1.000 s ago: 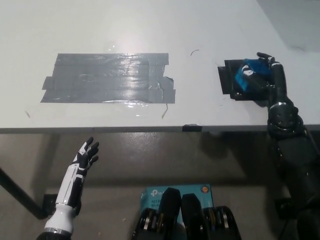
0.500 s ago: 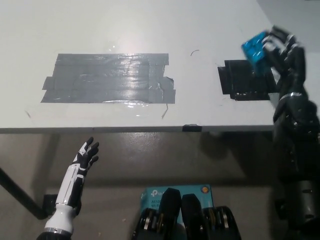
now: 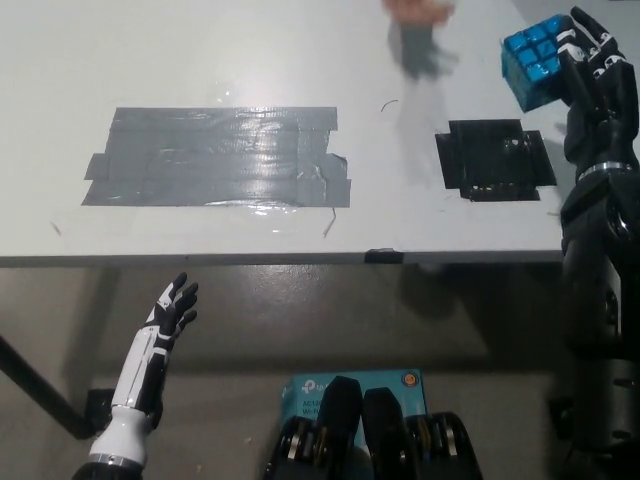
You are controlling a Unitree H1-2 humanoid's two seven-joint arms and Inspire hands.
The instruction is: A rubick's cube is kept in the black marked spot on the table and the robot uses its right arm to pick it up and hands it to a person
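My black right hand [image 3: 588,70] is raised at the upper right, shut on a Rubik's cube [image 3: 535,61] whose blue face shows. The cube hangs in the air, up and to the right of the black marked spot [image 3: 496,159] on the white table [image 3: 200,60], and that spot lies bare. A person's hand [image 3: 420,10] reaches in at the top edge, left of the cube and apart from it; its shadow falls on the table below. My white left hand [image 3: 172,310] rests open below the table's front edge at the lower left.
A wide patch of grey tape [image 3: 220,157] covers the table's left-middle. A small black tab [image 3: 384,255] sits on the front edge. A dark table leg [image 3: 35,385] slants at the lower left. A teal box [image 3: 305,392] lies on the floor.
My right hand lifted the cube off the black spot and carried it up and to the right. A person's hand has come into view at the top. The left hand stayed still.
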